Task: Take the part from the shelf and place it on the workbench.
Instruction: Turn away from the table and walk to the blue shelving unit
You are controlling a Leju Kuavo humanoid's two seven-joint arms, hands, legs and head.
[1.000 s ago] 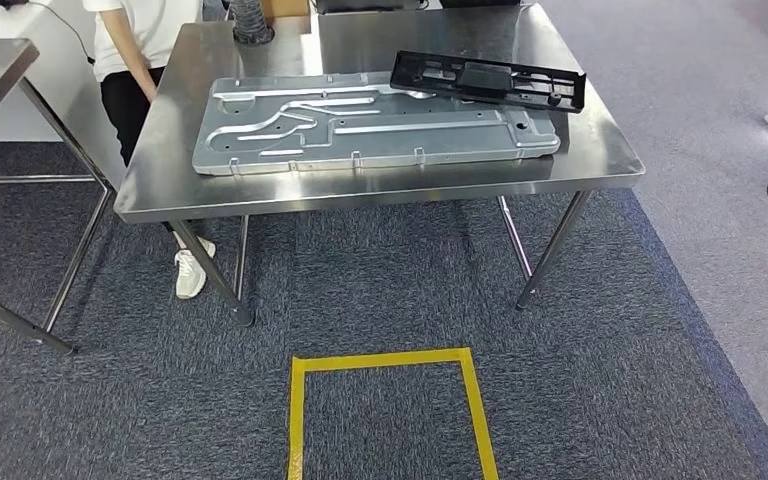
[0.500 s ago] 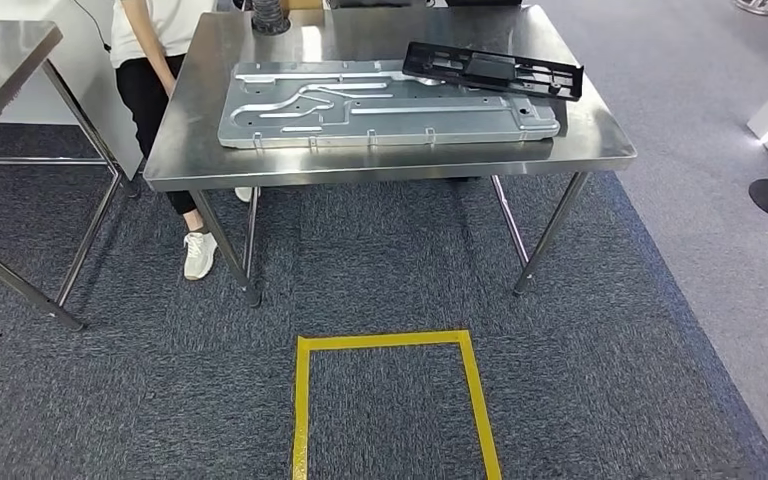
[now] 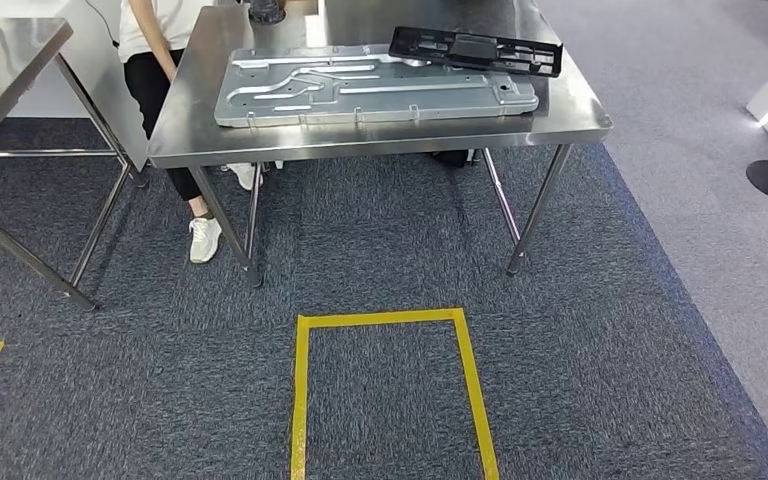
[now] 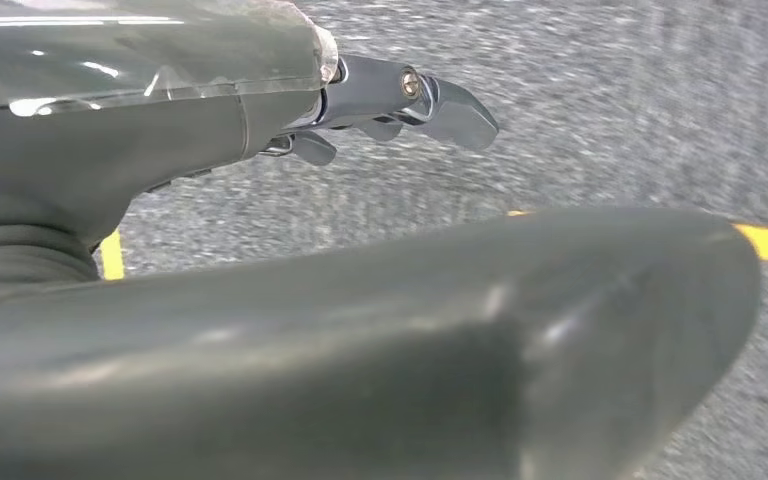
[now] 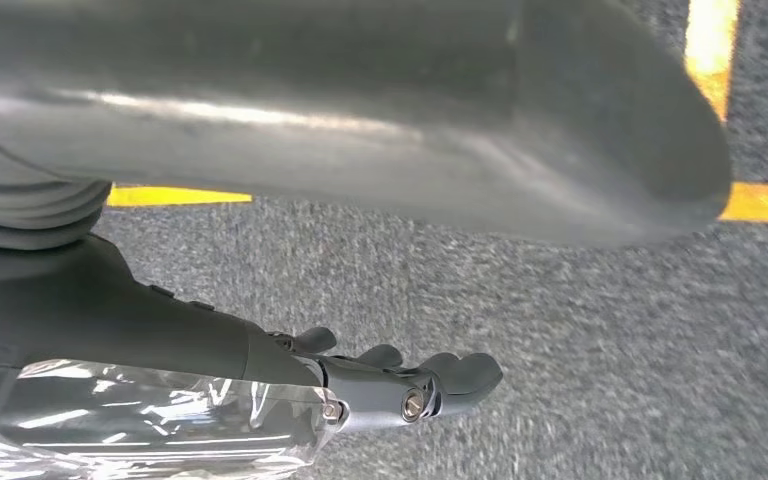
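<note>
- The left hand (image 4: 260, 250) hangs low over the grey carpet (image 3: 380, 260). Its thick thumb lies long and flat, and its dark fingers (image 4: 430, 100) stick out straight above the carpet. Nothing is in this hand and the fingers are apart from the thumb.
- The right hand (image 5: 290, 200) hangs the same way over the carpet. Its dark fingers (image 5: 440, 375) reach out in a row, a little bent at the tips, well apart from the thumb. It holds nothing.
- Clear plastic wrap covers the back of each hand, so the parts under it are hard to see.
- A yellow tape square (image 3: 390, 385) is stuck on the carpet. Its near end is cut off by the picture edge.
- The workbench (image 3: 190, 140) is a shiny metal table past the square. A big flat silver metal plate (image 3: 370, 90) lies on it.
- A long black part (image 3: 475, 50) lies on the far right of the workbench, with one end resting on the silver plate.
- A person (image 3: 175, 100) stands behind the left corner of the workbench. The table hides part of the legs, and the picture cuts off the upper body.
- Another metal table (image 3: 10, 55) stands at the left, cut off by the picture edge.
</note>
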